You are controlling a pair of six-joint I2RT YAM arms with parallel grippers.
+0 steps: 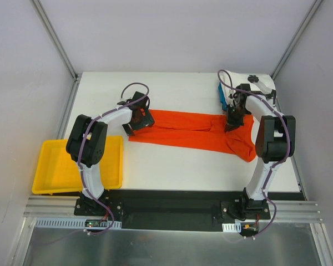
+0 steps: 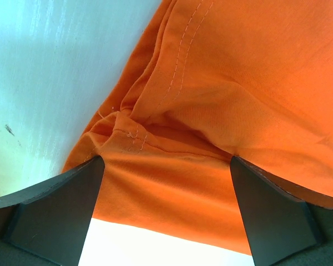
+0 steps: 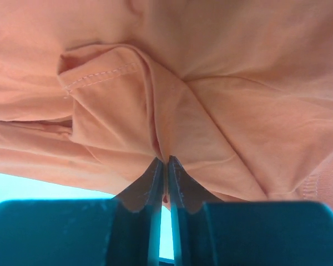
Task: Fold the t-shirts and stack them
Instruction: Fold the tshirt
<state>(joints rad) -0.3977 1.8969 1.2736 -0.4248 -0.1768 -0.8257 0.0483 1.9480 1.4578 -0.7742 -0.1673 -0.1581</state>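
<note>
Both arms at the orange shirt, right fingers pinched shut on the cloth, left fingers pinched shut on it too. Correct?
Not quite. The left gripper is open: in the left wrist view its fingers stand wide apart with the orange shirt between them. The right gripper is indeed shut on the cloth, and both arms are at the shirt.

A: How is the orange-red t-shirt (image 1: 186, 131) laid out?

B: It is spread as a long, wrinkled band across the middle of the tabletop (image 1: 172, 166), left to right, with its right end bunched and drooping toward the near side. Stitched hems are seen gathered into folds at both ends.

A: And the others?

B: A teal-blue t-shirt (image 1: 222, 95) and a white t-shirt (image 1: 261, 83) are piled at the far right corner.
</note>
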